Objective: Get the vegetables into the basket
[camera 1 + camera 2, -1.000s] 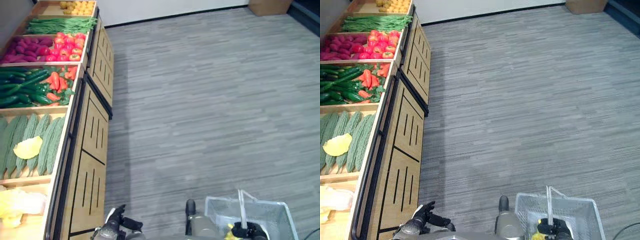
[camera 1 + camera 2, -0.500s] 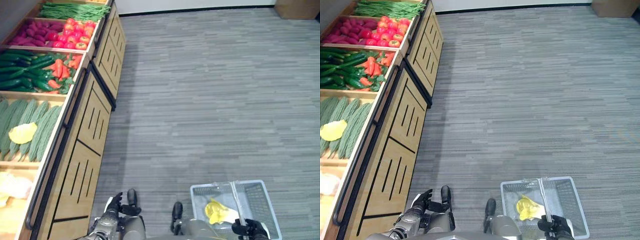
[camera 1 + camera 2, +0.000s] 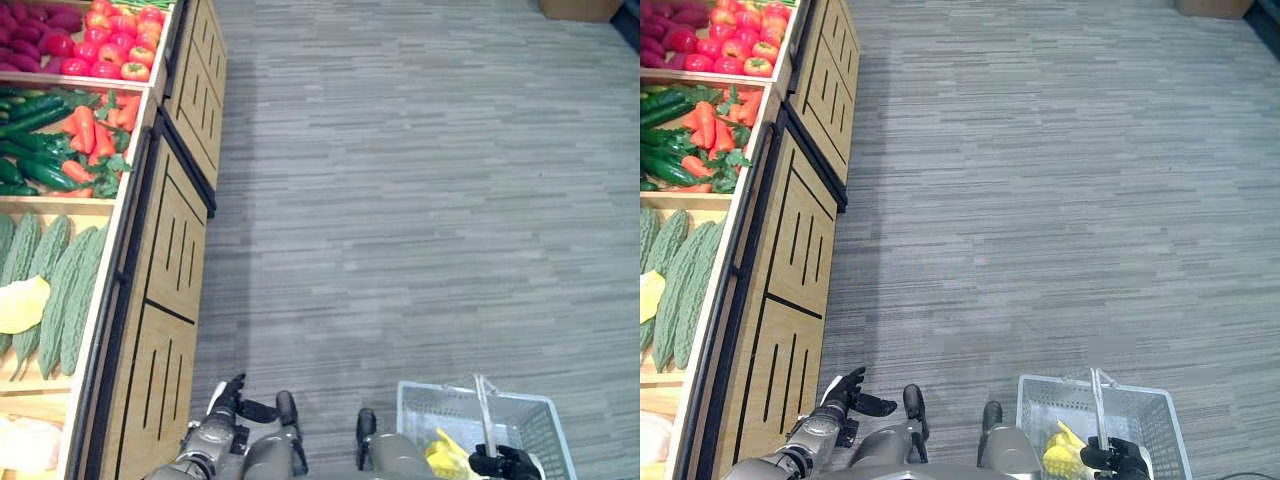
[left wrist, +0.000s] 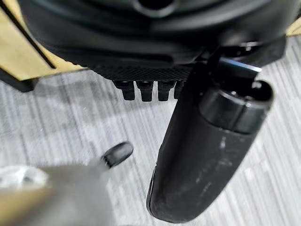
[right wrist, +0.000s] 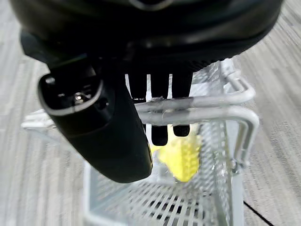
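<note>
A light grey plastic basket (image 3: pixel 522 424) hangs low over the floor at the lower right, with a yellow vegetable (image 3: pixel 446 458) inside it. My right hand (image 3: pixel 506 463) is shut on the basket's handle (image 5: pixel 202 106), its fingers curled over the two wire bars; the yellow vegetable (image 5: pixel 181 158) shows below them. My left hand (image 3: pixel 226 404) is at the lower left beside the wooden stand, open and holding nothing. The stand's bins hold green bitter gourds (image 3: pixel 66 288), cucumbers (image 3: pixel 28 140), orange-red carrots (image 3: pixel 90 134) and red tomatoes (image 3: pixel 116 50).
The wooden produce stand (image 3: pixel 168 250) with slatted front panels runs along the left side. A pale yellow item (image 3: pixel 22 305) lies on the gourds. Grey striped carpet (image 3: pixel 420 200) spreads to the right. A cardboard box (image 3: pixel 578 8) sits at the far right corner.
The whole picture has shifted, so the camera has moved. My right hand keeps its hold on the basket handle, and my left hand stays open beside the stand.
</note>
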You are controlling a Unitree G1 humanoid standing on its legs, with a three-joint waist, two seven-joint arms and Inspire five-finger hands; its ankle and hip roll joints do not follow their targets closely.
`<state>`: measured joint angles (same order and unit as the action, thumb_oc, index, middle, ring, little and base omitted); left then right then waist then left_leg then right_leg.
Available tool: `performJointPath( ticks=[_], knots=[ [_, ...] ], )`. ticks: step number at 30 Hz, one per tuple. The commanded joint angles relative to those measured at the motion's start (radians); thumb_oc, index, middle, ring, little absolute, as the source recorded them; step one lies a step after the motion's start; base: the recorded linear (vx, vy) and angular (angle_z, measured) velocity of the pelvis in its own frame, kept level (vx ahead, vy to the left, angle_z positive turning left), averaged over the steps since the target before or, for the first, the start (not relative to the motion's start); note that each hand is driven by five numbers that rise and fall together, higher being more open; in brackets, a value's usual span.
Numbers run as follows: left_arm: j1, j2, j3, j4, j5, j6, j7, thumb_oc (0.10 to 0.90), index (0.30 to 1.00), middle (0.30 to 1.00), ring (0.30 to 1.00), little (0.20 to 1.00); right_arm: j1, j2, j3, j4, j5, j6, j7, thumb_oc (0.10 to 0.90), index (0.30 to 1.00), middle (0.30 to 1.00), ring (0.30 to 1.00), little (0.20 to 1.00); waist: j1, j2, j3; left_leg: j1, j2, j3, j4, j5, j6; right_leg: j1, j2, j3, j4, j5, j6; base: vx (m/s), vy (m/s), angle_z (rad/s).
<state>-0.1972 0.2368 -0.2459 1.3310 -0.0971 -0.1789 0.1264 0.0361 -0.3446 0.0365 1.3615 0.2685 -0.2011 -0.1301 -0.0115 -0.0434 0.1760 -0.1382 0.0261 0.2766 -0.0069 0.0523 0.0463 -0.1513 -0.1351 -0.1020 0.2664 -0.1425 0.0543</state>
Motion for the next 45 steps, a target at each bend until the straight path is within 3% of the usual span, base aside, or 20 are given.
performJointPath(
  ticks=[1, 4, 6, 10, 12, 15, 16, 19, 22, 25, 26, 27, 28, 29, 30, 33, 35, 37, 40, 45],
  knots=[
    [0.035, 0.013, -0.002, -0.015, 0.014, -0.015, 0.003, 0.9, 1.0, 1.0, 1.0, 1.0, 0.007, -0.035, 0.011, -0.02, 0.001, -0.036, -0.014, 0.4, 0.3, 0.3, 0.3, 0.3, 0.028, -0.046, -0.01, -0.051, 0.015, 0.018, 0.041, 0.009, -0.056, 0.111, -0.126, 0.022, -0.127, 0.316, 0.141, 0.13, 0.076, -0.06],
    [0.051, 0.011, -0.003, -0.013, 0.025, -0.013, -0.007, 0.9, 1.0, 1.0, 1.0, 1.0, 0.006, -0.031, 0.011, -0.02, -0.003, -0.034, -0.008, 0.4, 0.3, 0.3, 0.3, 0.3, 0.033, -0.047, -0.016, -0.025, -0.004, 0.016, 0.026, -0.008, -0.042, 0.104, -0.136, 0.023, -0.083, 0.359, 0.153, 0.09, 0.069, -0.04],
    [0.062, 0.011, -0.009, -0.026, 0.025, -0.013, -0.013, 0.9, 1.0, 1.0, 1.0, 1.0, -0.01, -0.035, 0.02, -0.028, -0.009, -0.034, -0.009, 0.4, 0.3, 0.3, 0.3, 0.3, 0.042, -0.028, 0.009, 0.023, -0.018, 0.021, 0.016, -0.035, -0.013, 0.034, -0.155, 0.003, 0.093, 0.443, 0.153, 0.07, 0.142, -0.07],
    [0.062, 0.012, -0.017, -0.027, 0.025, -0.01, -0.017, 0.9, 1.0, 1.0, 1.0, 1.0, -0.036, -0.034, 0.038, -0.045, -0.006, -0.044, -0.009, 0.4, 0.3, 0.3, 0.3, 0.3, 0.027, 0.007, 0.054, 0.078, -0.008, 0.025, 0.011, -0.059, -0.002, -0.089, -0.108, -0.001, 0.222, 0.37, 0.132, 0.11, 0.106, 0.0],
    [0.059, 0.014, -0.009, -0.013, 0.025, -0.01, -0.012, 0.9, 1.0, 1.0, 1.0, 1.0, -0.04, -0.025, 0.053, -0.059, -0.002, -0.055, -0.008, 0.4, 0.3, 0.3, 0.3, 0.3, 0.01, 0.015, 0.072, 0.117, -0.006, 0.026, 0.01, -0.076, -0.015, -0.162, -0.048, -0.019, 0.126, 0.255, 0.1, 0.23, -0.028, 0.09],
    [0.05, 0.01, 0.0, 0.0, 0.033, -0.012, -0.01, 0.9, 1.0, 1.0, 1.0, 1.0, -0.037, -0.024, 0.061, -0.063, 0.0, -0.06, -0.015, 0.4, 0.3, 0.3, 0.3, 0.3, -0.01, 0.006, 0.078, 0.157, -0.022, -0.001, 0.005, -0.099, -0.037, -0.18, -0.029, -0.005, -0.081, 0.279, 0.112, 0.39, -0.145, 0.19],
    [0.036, 0.007, 0.003, 0.009, 0.043, -0.015, -0.01, 0.9, 1.0, 1.0, 1.0, 1.0, -0.029, -0.03, 0.059, -0.065, 0.003, -0.056, -0.006, 0.4, 0.3, 0.3, 0.3, 0.3, -0.043, 0.007, 0.078, 0.218, -0.026, -0.043, -0.006, -0.131, -0.056, -0.222, -0.002, 0.082, -0.198, 0.318, 0.131, 0.4, -0.15, 0.47],
    [0.031, -0.005, 0.001, 0.017, 0.039, -0.017, -0.012, 0.9, 1.0, 1.0, 1.0, 1.0, 0.002, -0.032, 0.053, -0.062, 0.004, -0.053, 0.007, 0.4, 0.3, 0.3, 0.3, 0.3, -0.064, 0.005, 0.058, 0.263, -0.034, -0.099, 0.002, -0.146, -0.068, -0.203, 0.03, 0.135, -0.169, 0.321, 0.122, 0.4, -0.14, 0.73],
    [0.034, -0.012, 0.004, 0.019, 0.029, -0.015, -0.007, 0.9, 1.0, 1.0, 1.0, 1.0, 0.003, -0.047, 0.05, -0.045, 0.005, -0.052, 0.012, 0.4, 0.3, 0.3, 0.3, 0.3, -0.058, 0.01, 0.047, 0.271, -0.029, -0.122, 0.024, -0.152, -0.072, -0.196, 0.047, 0.107, -0.131, 0.31, 0.101, 0.25, -0.152, 0.85],
    [0.034, -0.02, 0.015, 0.018, 0.002, -0.007, -0.001, 0.9, 1.0, 1.0, 1.0, 1.0, 0.014, -0.082, 0.042, -0.051, 0.011, -0.053, 0.018, 0.4, 0.3, 0.3, 0.3, 0.3, -0.056, 0.023, 0.051, 0.217, -0.004, -0.169, 0.214, -0.107, -0.115, -0.161, 0.072, 0.067, -0.069, 0.23, 0.052, 0.3, -0.235, 0.87],
    [0.032, -0.022, 0.011, 0.017, 0.001, -0.007, -0.001, 0.9, 1.0, 1.0, 1.0, 1.0, 0.019, -0.084, 0.036, -0.054, 0.014, -0.055, 0.016, 0.4, 0.3, 0.3, 0.3, 0.3, -0.055, 0.019, 0.054, 0.184, -0.006, -0.176, 0.276, -0.079, -0.125, -0.153, 0.07, 0.063, -0.065, 0.222, 0.041, 0.25, -0.309, 0.63],
    [0.015, -0.024, 0.01, 0.014, -0.017, -0.003, 0.008, 0.9, 1.0, 1.0, 1.0, 1.0, 0.032, -0.102, 0.024, -0.07, 0.022, -0.06, 0.013, 0.4, 0.3, 0.3, 0.3, 0.3, -0.041, 0.006, 0.077, 0.07, 0.0, -0.2, 0.482, 0.013, -0.153, -0.114, 0.066, 0.046, -0.05, 0.185, 0.004, 0.13, -0.217, 0.93],
    [0.015, -0.024, 0.01, 0.014, -0.017, -0.003, 0.008, 0.9, 1.0, 1.0, 1.0, 1.0, 0.032, -0.102, 0.024, -0.07, 0.022, -0.06, 0.013, 0.4, 0.3, 0.3, 0.3, 0.3, -0.043, 0.004, 0.074, 0.066, -0.002, -0.202, 0.48, 0.016, -0.152, -0.117, 0.063, 0.045, -0.051, 0.187, 0.004, 0.17, -0.288, 1.42],
    [0.014, -0.023, 0.013, 0.012, -0.026, 0.0, 0.013, 0.9, 1.0, 1.0, 1.0, 1.0, 0.045, -0.112, 0.015, -0.081, 0.024, -0.06, 0.009, 0.4, 0.3, 0.3, 0.3, 0.3, -0.039, -0.003, 0.084, 0.018, 0.012, -0.188, 0.564, 0.051, -0.16, -0.099, 0.057, 0.029, -0.035, 0.16, -0.014, 0.35, -0.354, 1.06],
    [-0.01, -0.027, -0.009, 0.0, -0.052, -0.003, 0.022, 0.9, 1.0, 1.0, 1.0, 1.0, 0.08, -0.107, -0.027, -0.061, 0.061, -0.065, -0.016, 0.4, 0.3, 0.3, 0.3, 0.3, -0.035, -0.006, 0.112, -0.116, 0.156, -0.004, 0.523, 0.069, -0.154, -0.009, 0.038, -0.039, -0.042, 0.093, -0.035, 0.47, -0.343, 0.96],
    [-0.008, -0.029, -0.017, -0.001, -0.042, -0.005, 0.033, 0.9, 1.0, 1.0, 1.0, 1.0, 0.097, -0.103, -0.047, -0.047, 0.065, -0.063, -0.025, 0.4, 0.3, 0.3, 0.3, 0.3, -0.038, 0.007, 0.11, -0.146, 0.188, 0.083, 0.397, 0.047, -0.163, 0.042, 0.028, -0.069, -0.042, 0.038, -0.016, 0.33, -0.026, 1.36],
    [-0.01, -0.029, -0.015, -0.003, -0.044, -0.009, 0.045, 0.9, 1.0, 1.0, 1.0, 1.0, 0.102, -0.1, -0.055, -0.045, 0.065, -0.067, -0.035, 0.4, 0.3, 0.3, 0.3, 0.3, -0.04, 0.023, 0.103, -0.145, 0.208, 0.162, 0.196, 0.117, -0.178, 0.073, 0.022, -0.09, -0.042, 0.014, -0.002, 0.43, 0.174, 0.32],
    [-0.009, -0.024, -0.009, 0.003, -0.036, -0.004, 0.047, 0.9, 1.0, 1.0, 1.0, 1.0, 0.105, -0.104, -0.063, -0.038, 0.062, -0.062, -0.036, 0.4, 0.3, 0.3, 0.3, 0.3, -0.046, 0.024, 0.091, -0.123, 0.239, 0.215, 0.134, 0.15, -0.189, 0.112, 0.01, -0.104, -0.035, 0.0, 0.011, 0.47, 0.158, -0.12],
    [0.0, -0.015, -0.002, 0.014, -0.037, 0.0, 0.049, 0.9, 1.0, 1.0, 1.0, 1.0, 0.086, -0.094, -0.058, -0.02, 0.061, -0.059, -0.039, 0.4, 0.3, 0.3, 0.3, 0.3, -0.042, 0.022, 0.065, -0.113, 0.202, 0.226, 0.18, 0.091, -0.159, 0.165, -0.019, -0.104, -0.01, -0.019, 0.036, 0.5, 0.225, 0.01],
    [0.008, 0.003, 0.007, -0.024, -0.062, -0.014, 0.041, 0.9, 1.0, 1.0, 1.0, 1.0, 0.073, -0.097, -0.058, -0.028, 0.039, -0.057, -0.035, 0.4, 0.3, 0.3, 0.3, 0.3, -0.028, 0.003, 0.05, -0.106, 0.125, 0.246, 0.22, 0.004, -0.105, 0.186, -0.091, -0.071, 0.018, 0.086, 0.074, 0.32, 0.203, 0.1]
  ],
)
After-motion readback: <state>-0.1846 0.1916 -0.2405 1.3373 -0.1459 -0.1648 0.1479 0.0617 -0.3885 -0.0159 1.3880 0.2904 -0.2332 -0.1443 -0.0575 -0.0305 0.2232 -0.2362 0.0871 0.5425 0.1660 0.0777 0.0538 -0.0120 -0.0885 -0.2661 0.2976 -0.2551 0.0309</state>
